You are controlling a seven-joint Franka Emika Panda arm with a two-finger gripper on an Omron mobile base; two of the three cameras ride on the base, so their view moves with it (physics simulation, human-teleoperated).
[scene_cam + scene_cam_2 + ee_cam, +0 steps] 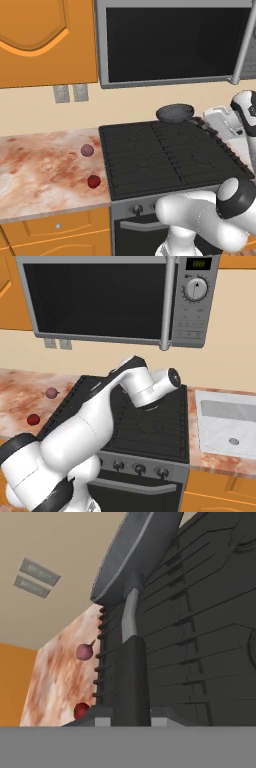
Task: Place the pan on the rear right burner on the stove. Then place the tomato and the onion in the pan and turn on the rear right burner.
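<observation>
The fingers [131,721] were closed on the black handle of the pan [175,113], which hung above the far part of the stove [165,160], near the rear right burner [192,131]. On the marbled surface [35,170] to the left lay the onion [87,150] and, nearer, the tomato [93,181], apart.

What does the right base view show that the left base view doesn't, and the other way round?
Right base view alone: the sink set in the counter right of the stove, and the microwave's dial.

Left base view alone: the pan above the stove's rear right area, and the orange cabinet door.

Both: the tomato and onion lying apart on the marbled counter, the stove and the microwave.
</observation>
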